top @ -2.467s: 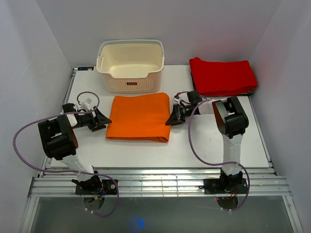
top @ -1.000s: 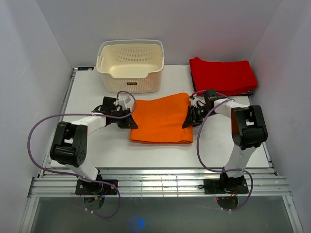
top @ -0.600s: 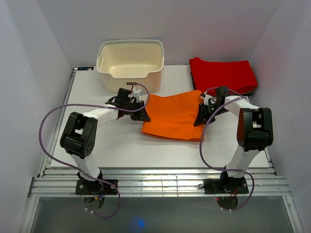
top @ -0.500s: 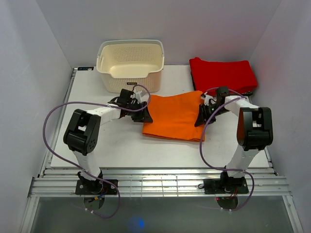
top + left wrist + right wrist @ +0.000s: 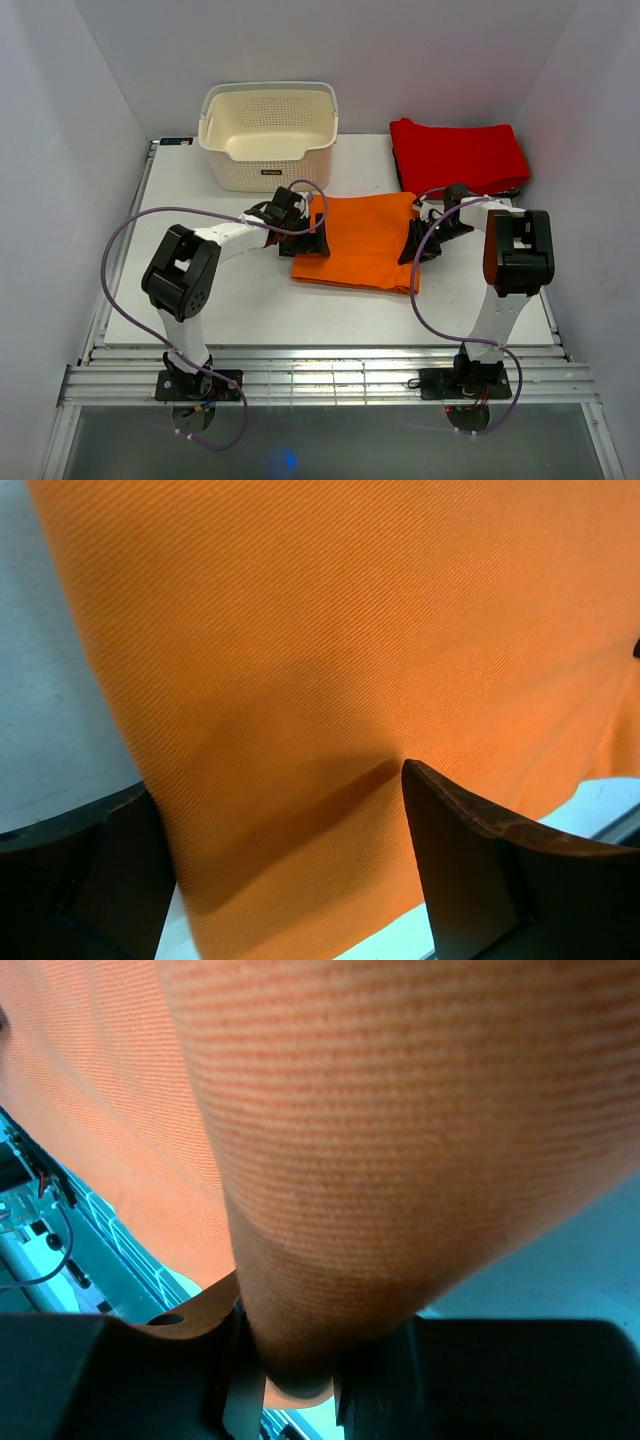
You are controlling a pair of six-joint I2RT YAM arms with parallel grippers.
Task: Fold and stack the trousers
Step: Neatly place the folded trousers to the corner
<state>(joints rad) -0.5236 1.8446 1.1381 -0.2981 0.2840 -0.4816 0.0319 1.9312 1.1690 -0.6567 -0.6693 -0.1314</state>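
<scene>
The orange trousers [image 5: 360, 245] lie folded into a flat rectangle right of the table's middle. My left gripper [image 5: 312, 240] is at their left edge. In the left wrist view the orange cloth [image 5: 300, 630] fills the space between its fingers [image 5: 470, 880], and the gripper [image 5: 275, 780] is wide open, closing on it. My right gripper [image 5: 415, 248] is at the right edge. In the right wrist view a thick fold of the cloth [image 5: 350, 1110] is pinched tight in the gripper [image 5: 290, 1380].
A cream perforated basket [image 5: 268, 92] stands at the back, just behind the left gripper. A red folded cloth [image 5: 458, 155] lies at the back right, close behind the right gripper. The white table [image 5: 220, 290] is walled on three sides.
Both grippers closed in on the trousers' side edges and carried the folded trousers to the right, toward the red cloth. The left arm has stretched far across.
</scene>
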